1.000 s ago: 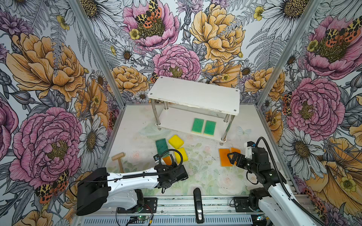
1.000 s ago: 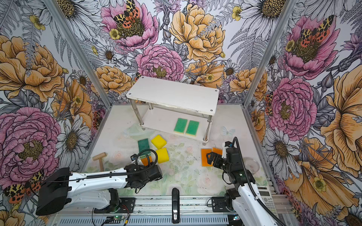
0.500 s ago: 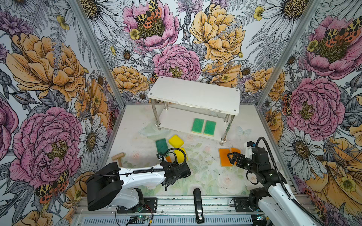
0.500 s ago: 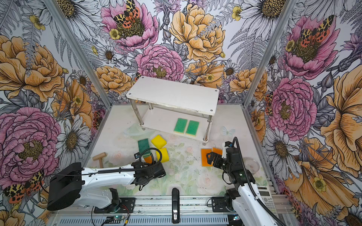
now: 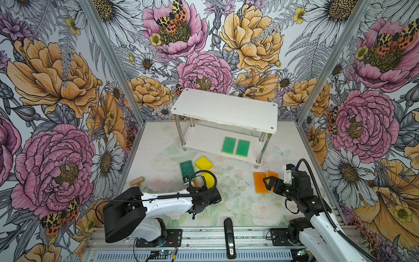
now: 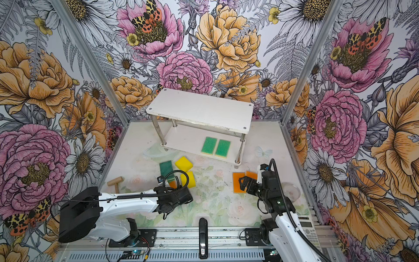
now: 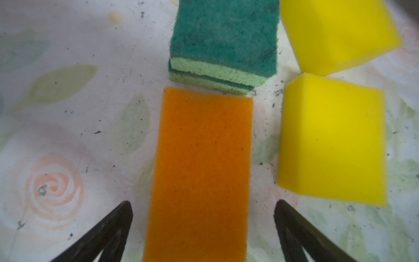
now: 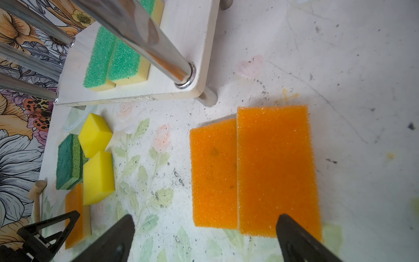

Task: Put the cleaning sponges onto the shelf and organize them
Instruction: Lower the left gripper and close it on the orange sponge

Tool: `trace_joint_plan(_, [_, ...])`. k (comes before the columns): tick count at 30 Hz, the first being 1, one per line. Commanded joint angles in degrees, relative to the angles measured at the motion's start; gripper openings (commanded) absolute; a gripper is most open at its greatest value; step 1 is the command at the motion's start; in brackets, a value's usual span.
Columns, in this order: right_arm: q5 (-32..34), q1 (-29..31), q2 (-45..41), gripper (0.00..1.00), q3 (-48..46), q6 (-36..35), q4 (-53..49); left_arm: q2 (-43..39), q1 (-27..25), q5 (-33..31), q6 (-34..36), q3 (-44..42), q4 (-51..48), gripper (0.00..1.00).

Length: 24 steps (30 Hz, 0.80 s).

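The white two-tier shelf [image 5: 224, 108] stands at the back, and two light green sponges [image 5: 235, 146] lie side by side on its lower board [image 8: 181, 34]. On the floor mat sit a stack of two dark green sponges [image 7: 224, 36], two yellow sponges [image 7: 333, 138] and an orange sponge [image 7: 201, 158]. My left gripper [image 7: 203, 204] is open, its fingers either side of that orange sponge without touching it. Two more orange sponges [image 8: 254, 165] lie overlapping at the right. My right gripper [image 8: 205, 219] is open just above their near ends.
A wooden mallet [image 5: 137, 181] lies left of the sponges near the wall. A black bar-shaped object [image 5: 229, 236] rests on the front rail. A calculator [image 6: 309, 229] and a clear dish [image 6: 292, 188] are at the right front. The shelf's chrome post [image 8: 158, 43] stands close to the right gripper.
My left arm has swung its shoulder to the right and its gripper has crept slightly right and forward over the orange sponge. The right arm has not moved.
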Motion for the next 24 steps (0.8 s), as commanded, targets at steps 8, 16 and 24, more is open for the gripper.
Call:
trace_joint_plan(8, [1.64,0.39,-0.09,1.00,1.30,-0.16,0.87,3.93,-0.05,-0.12,0.48,-0.07,1.96,0.92])
trace_joint_plan(16, [1.73,0.45,-0.34,1.00,1.10,-0.17,0.81,4.52,-0.87,-0.42,0.39,0.34,1.97,0.84])
trace_joint_plan(24, [1.65,0.45,-0.60,1.00,1.19,-0.25,0.81,4.40,-1.18,-0.78,0.72,0.69,1.99,0.72])
